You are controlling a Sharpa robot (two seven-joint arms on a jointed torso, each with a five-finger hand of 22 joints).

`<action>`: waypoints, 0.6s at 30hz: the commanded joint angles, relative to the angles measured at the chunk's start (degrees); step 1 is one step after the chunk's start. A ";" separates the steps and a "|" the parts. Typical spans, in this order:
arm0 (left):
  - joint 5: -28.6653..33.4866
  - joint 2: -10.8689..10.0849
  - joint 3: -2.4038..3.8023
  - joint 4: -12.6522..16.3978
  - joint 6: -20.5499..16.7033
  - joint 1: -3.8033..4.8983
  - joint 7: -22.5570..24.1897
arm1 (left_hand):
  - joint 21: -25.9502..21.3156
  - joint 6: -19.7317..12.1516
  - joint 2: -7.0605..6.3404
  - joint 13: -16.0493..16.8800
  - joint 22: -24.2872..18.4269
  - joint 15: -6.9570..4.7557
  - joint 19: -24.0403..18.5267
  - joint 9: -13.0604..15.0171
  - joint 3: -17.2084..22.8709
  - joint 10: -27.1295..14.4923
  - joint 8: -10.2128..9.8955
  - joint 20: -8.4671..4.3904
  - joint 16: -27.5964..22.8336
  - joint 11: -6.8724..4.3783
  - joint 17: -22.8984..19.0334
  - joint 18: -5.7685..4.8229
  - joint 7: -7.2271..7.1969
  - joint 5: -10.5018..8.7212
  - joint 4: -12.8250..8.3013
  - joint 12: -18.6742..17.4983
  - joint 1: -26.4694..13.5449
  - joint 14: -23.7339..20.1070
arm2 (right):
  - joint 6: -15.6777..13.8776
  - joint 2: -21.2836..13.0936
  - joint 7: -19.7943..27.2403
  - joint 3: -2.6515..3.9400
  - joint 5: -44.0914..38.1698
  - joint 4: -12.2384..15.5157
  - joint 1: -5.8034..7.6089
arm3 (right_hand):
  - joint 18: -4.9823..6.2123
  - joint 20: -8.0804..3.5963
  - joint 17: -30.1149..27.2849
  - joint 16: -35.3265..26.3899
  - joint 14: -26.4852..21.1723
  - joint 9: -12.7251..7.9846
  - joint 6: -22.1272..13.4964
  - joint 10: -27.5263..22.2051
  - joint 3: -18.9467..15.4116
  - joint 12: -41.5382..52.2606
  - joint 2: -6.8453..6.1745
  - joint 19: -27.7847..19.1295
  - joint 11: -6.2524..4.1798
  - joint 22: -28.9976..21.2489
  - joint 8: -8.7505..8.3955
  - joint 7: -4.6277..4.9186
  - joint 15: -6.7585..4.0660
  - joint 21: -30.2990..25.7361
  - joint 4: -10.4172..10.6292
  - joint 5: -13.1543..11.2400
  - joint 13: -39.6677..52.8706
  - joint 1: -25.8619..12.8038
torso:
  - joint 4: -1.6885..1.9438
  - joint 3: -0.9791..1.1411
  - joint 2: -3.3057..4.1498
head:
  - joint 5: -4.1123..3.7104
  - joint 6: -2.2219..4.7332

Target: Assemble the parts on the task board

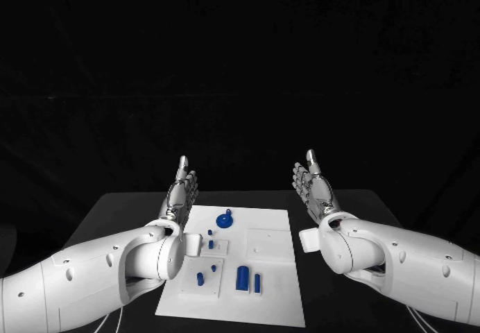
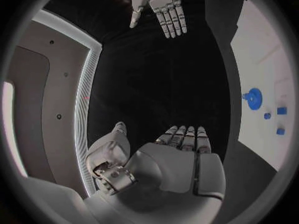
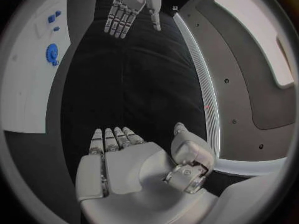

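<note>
Both hands are raised above the table, fingers straight and apart, holding nothing: the left silver many-fingered hand [image 1: 181, 189] over the left side of the flat white task board [image 1: 275, 305], the right silver many-fingered hand [image 1: 314, 186] over its right side. Nearest on the board, a tall blue peg [image 1: 242, 277] stands between a slimmer blue pin [image 1: 257, 282] and a short blue stub [image 1: 200, 279]. Farther back lies a round blue disc [image 1: 226, 220]. Whether these parts sit in their final places is unclear. Any reach should come straight down, fingers clear of neighbouring pieces.
</note>
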 commanded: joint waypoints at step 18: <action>0.64 -0.26 0.37 1.22 -6.08 -0.51 4.01 | -0.31 -1.11 -0.08 -0.09 -0.17 0.00 -1.02 -0.11 0.35 -1.13 -0.38 -0.20 -0.39 -0.02 -0.14 -1.29 0.01 -0.47 0.07 -0.25 -2.82 -1.20 | -8.43 -0.63 6.23 -0.94 7.70 2.58 0.11 | -0.78 -0.01 -0.09 -0.32 -0.28 -0.08 -0.27 -0.33 -0.03 -0.35 0.03 -0.30 -0.01 -0.10 -0.20 0.00 0.00 -0.20 0.23 -0.20 -0.08 -0.41 | 0.07 -0.05 -0.26 | -0.01 -0.02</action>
